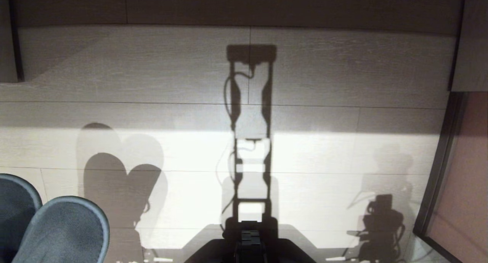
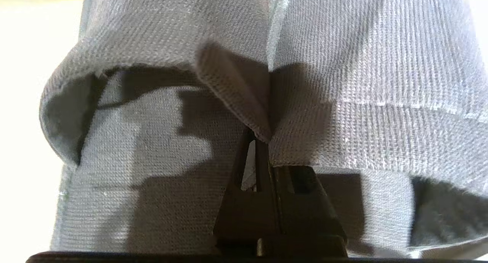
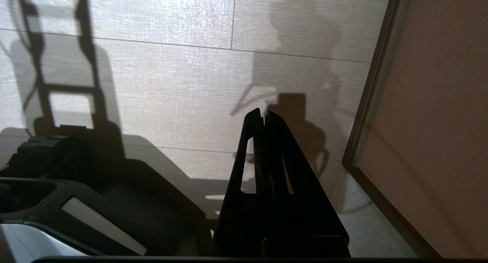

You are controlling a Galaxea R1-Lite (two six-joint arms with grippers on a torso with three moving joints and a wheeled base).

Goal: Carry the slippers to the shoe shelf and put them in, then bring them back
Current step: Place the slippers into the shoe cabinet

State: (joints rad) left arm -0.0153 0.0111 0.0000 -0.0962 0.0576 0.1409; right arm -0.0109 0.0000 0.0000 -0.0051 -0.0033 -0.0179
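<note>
- Nearest the lens, far left of the head view: slippers (image 1: 57, 228), toes raised over pale floor tiles (image 1: 324, 64).
- In the left wrist view: left gripper (image 2: 254, 141) clamped tight on the inner upper edges of both slippers, pinched together at one fabric fold.
- Centre: robot base (image 1: 249, 244), long shadow ahead.
- Right: right gripper (image 3: 264, 116) parked low, tips together, nothing held, beside a dark-framed panel (image 3: 438, 103).
- Shoe shelf: not in view.
- Risk: thin fabric pinch; one slipper likely to slide free under jolts while driving.

Right hand (image 3: 264, 114), fingers together, above tiled floor (image 3: 190, 84).
</note>
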